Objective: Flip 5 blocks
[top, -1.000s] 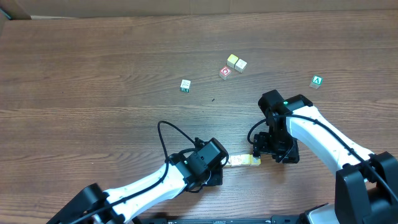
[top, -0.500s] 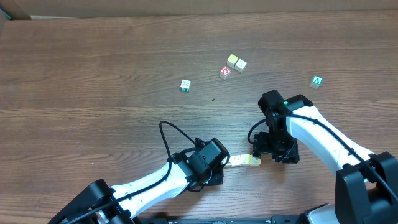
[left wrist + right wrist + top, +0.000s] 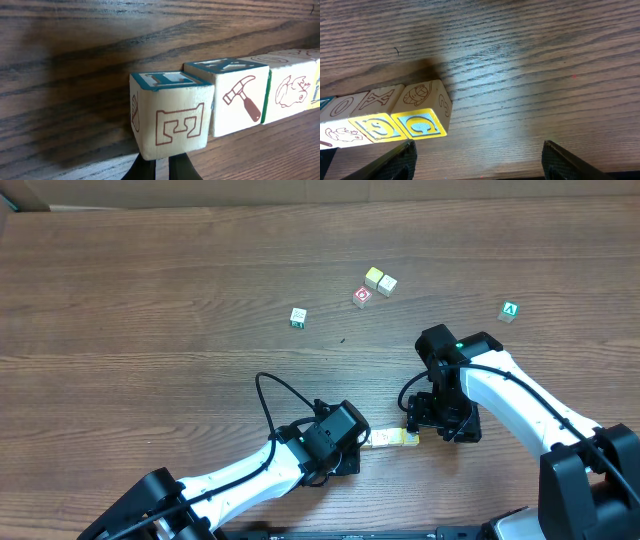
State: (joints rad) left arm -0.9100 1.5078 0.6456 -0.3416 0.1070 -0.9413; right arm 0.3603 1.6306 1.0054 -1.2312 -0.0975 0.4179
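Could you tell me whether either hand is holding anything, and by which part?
Nothing is held: the left hand is shut by the E block, and the right hand stands open and empty.

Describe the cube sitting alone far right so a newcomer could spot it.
On the wooden table, seen from overhead, look to the right, past the right arm. A cube sits there alone, away from the group of three cubes near the middle; only it is green with a white A.

Block row [image 3: 390,439]: left end hidden under L arm [image 3: 335,442] overhead; cut by wrist-cam edges.
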